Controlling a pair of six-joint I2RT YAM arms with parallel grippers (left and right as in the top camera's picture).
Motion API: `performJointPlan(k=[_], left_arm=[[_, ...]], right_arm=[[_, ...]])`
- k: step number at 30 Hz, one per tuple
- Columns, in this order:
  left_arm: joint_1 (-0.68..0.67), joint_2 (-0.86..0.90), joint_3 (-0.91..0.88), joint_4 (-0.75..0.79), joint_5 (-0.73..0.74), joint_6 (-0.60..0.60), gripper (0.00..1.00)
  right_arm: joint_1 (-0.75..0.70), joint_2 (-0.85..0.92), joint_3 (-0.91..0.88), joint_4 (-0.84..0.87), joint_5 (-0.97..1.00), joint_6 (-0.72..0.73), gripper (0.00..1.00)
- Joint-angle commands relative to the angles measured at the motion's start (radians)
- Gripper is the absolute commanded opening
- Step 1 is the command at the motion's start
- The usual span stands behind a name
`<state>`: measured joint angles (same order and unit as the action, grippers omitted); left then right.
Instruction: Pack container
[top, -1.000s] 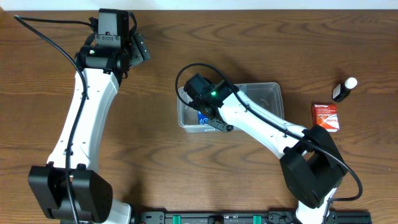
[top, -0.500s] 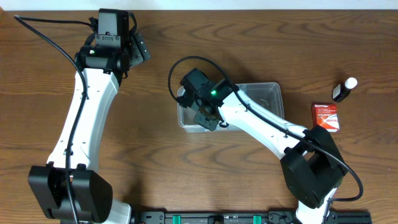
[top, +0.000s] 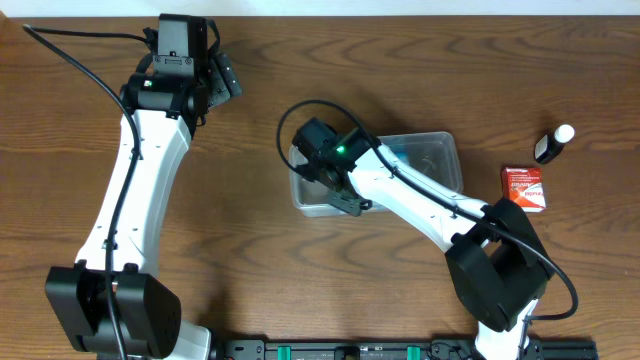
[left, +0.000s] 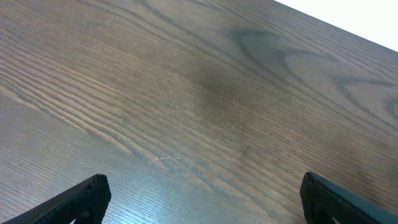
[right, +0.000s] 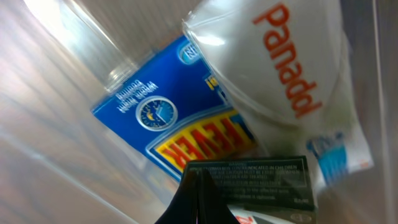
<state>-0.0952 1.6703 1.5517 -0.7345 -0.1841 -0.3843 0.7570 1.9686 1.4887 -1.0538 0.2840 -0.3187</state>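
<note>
- Container (top: 435, 150) has slid slightly rightward on the table (top: 250, 260), seemingly nudged by the right arm at its left end.
- Right jaws are clenched on nothing, pressing among a blue box (right: 155, 118) and a white box (right: 280, 68) inside.
- Left jaws hang released, well apart from it.
- Red box (top: 524, 187) and bottle (top: 552, 143) lie outside, so packing looks unfinished.

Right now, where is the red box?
In the overhead view, the red box lies right of the clear container, just below the dark white-capped bottle.
</note>
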Motion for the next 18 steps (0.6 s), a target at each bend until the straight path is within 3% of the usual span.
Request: performJointPlan(k=[1, 11, 18], left_arm=[[0.0, -0.004, 0.01, -0.003, -0.012, 0.018, 0.98], [0.0, -0.004, 0.01, -0.003, -0.012, 0.018, 0.98], [0.0, -0.004, 0.01, -0.003, -0.012, 0.018, 0.98]], right_arm=[[0.007, -0.002, -0.004, -0.043, 0.254, 0.007, 0.01], [0.002, -0.002, -0.004, -0.016, 0.293, 0.028, 0.01], [-0.055, -0.002, -0.004, -0.039, 0.295, 0.118, 0.01]])
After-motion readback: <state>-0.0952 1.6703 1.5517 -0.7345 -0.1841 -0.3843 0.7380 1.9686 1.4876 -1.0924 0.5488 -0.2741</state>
